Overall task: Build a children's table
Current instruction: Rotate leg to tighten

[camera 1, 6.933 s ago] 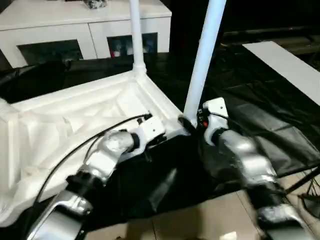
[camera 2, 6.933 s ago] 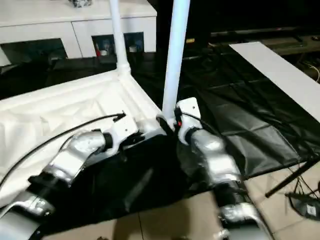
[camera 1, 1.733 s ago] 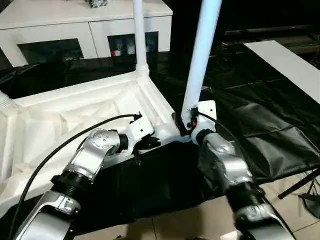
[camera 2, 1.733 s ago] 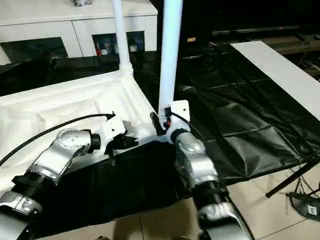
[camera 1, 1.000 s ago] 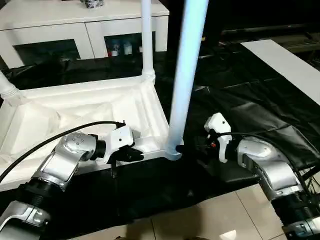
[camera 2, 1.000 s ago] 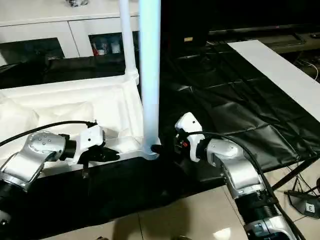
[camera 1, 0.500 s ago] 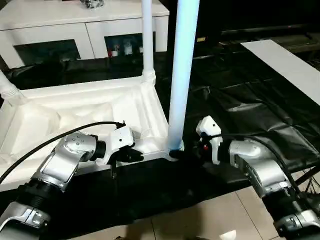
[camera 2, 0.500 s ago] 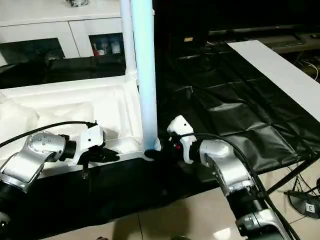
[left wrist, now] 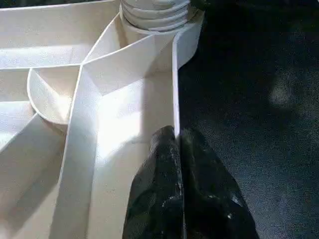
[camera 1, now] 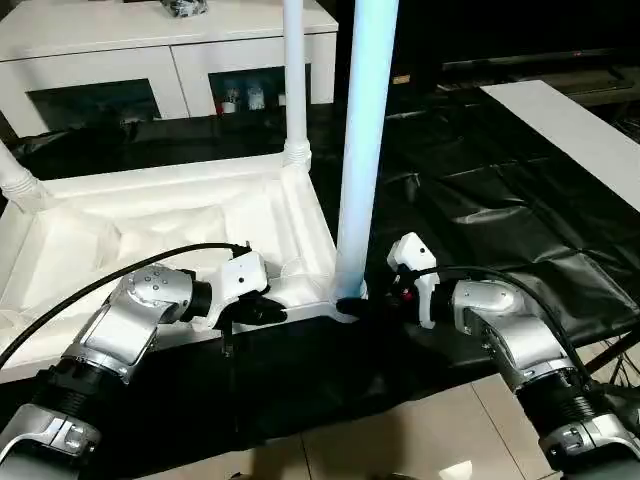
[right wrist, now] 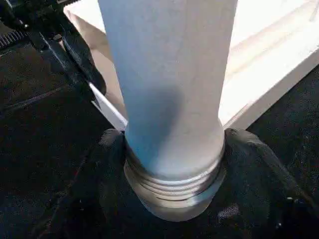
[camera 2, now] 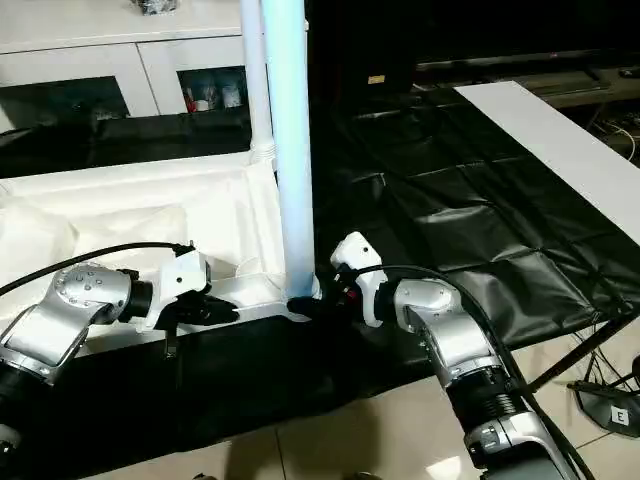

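Children's table [camera 1: 170, 215] lies upside down on the black sheet [camera 1: 500, 210], ribbed underside up, and we start at our fingers. Our left gripper [left wrist: 175, 144] is pinched shut on the thin near rim of the top, one finger on each side of the wall, just short of the corner socket. Our right gripper [right wrist: 172, 196] has its two fingers [right wrist: 102, 159] on either side of the threaded base of the near corner leg [camera 1: 365, 140], hugging it closely; from the wrist view we judge they are closing on it, though we cannot tell whether the grip is firm yet. A second ago that gripper was already at the base of the leg; now the jaws have narrowed, while the left has kept its clamp on the rim. We read that as a fresh hold for another turn, since thread rings still show above the socket and the leg seems not fully seated. Outward, a second leg [camera 1: 294, 80] stands at the corner toward 12 o'clock, and a third [camera 1: 18, 180] rises at 10 o'clock. The white cabinet [camera 1: 160, 50] stands beyond at 12 o'clock, a pale board [camera 1: 570, 125] at 2 o'clock. Our left arm's cable [camera 1: 110, 285] loops over the underside, and could snag.
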Robot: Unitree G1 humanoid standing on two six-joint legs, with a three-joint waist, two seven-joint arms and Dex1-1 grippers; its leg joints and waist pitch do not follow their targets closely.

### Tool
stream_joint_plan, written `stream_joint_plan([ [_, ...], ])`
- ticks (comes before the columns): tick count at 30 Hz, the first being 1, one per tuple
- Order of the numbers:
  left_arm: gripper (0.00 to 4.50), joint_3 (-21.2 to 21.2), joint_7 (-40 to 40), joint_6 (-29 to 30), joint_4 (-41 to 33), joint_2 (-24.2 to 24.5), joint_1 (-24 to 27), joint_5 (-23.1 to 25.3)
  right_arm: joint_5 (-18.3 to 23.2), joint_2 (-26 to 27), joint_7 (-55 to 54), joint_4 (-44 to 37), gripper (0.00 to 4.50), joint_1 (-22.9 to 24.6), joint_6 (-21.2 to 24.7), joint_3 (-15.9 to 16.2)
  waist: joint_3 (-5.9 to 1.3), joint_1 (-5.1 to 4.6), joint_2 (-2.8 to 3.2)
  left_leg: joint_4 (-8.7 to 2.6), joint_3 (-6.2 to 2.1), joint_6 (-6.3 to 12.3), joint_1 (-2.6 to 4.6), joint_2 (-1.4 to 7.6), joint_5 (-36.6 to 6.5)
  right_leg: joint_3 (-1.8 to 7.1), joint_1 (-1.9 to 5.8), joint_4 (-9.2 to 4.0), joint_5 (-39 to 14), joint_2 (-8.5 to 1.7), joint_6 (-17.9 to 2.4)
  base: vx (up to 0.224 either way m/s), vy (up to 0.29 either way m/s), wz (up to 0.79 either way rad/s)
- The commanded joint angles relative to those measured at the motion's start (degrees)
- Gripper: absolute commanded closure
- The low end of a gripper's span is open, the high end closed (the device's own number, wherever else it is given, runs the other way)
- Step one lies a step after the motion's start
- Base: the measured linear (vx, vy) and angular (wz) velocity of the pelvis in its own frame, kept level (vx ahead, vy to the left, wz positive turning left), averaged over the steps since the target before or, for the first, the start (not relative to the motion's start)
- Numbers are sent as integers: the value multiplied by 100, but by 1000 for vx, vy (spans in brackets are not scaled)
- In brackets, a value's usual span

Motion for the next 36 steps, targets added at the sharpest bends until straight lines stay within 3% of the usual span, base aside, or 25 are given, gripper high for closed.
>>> stream_joint_plan([
  [1,450,-168,-68,52,-80,1,63,70,-37,31,57,44,179,-103,-78,21,-381,10,11,-387,-40,273,52,194,-871,261,317,-324,-535,-320,-1574,0,0,0],
  [8,450,-129,106,93,-79,-112,65,68,-135,197,-320,273,179,-175,-240,-115,-380,1,4,-384,-39,282,44,195,-870,260,310,-321,-569,-330,-1585,0,0,0],
  [10,450,-24,594,175,73,-435,-87,111,-430,490,-1397,797,179,-377,-397,-315,-356,-43,-18,-396,-35,164,30,190,-977,263,290,-353,-855,-335,-1559,0,0,0],
  [12,450,-38,816,237,181,-640,-214,163,-524,703,-2104,1098,180,-478,-379,-471,-348,-46,-18,-407,-54,18,68,174,-1213,259,287,-405,-1412,-338,-1383,0,0,0],
  [17,450,-32,1265,294,467,-1012,-462,260,-650,1093,-3402,1568,181,-640,-313,-741,-371,-92,7,-405,-57,-14,55,166,-1107,268,270,-389,-1124,-322,-1358,0,0,0],
  [18,450,-12,1615,358,676,-1251,-625,331,-671,1373,-4299,1902,182,-754,-338,-942,-376,-97,5,-400,-52,-16,61,167,-1074,266,278,-387,-1027,-323,-1390,0,0,0],
  [19,450,-8,1724,375,745,-1316,-675,358,-656,1458,-4545,2009,182,-793,-359,-1007,-385,-102,37,-394,-50,-35,54,161,-1007,272,276,-380,-920,-329,-1407,0,0,0],
  [22,450,34,2049,389,936,-1523,-801,475,-585,1768,-5293,2425,182,-939,-490,-1282,-397,-107,33,-396,-57,-36,45,157,-985,263,294,-367,-771,-329,-1434,0,0,0],
  [23,450,59,2180,404,1037,-1636,-864,489,-518,1968,-5653,2665,182,-1015,-589,-1398,-403,-103,68,-394,-59,-31,57,155,-982,256,291,-361,-691,-321,-1430,0,0,0],
  [29,450,11,2162,286,1108,-1686,-892,498,-553,2311,-5034,2898,182,-1127,-844,-1073,-386,-129,39,-410,-58,39,48,164,-1247,252,302,-379,-759,-331,-1421,0,0,0],
  [30,450,1,2089,234,1060,-1627,-846,502,-556,2270,-4833,2612,127,-1060,-1106,-1049,-384,-132,35,-413,-60,58,44,166,-1260,252,308,-379,-781,-330,-1415,0,0,0],
  [36,450,3,1884,167,867,-1432,-674,481,-535,1922,-4655,1829,78,-771,-1169,-1075,-402,-92,39,-392,-47,204,40,178,-883,250,321,-330,-294,-320,-1505,0,0,0],
])
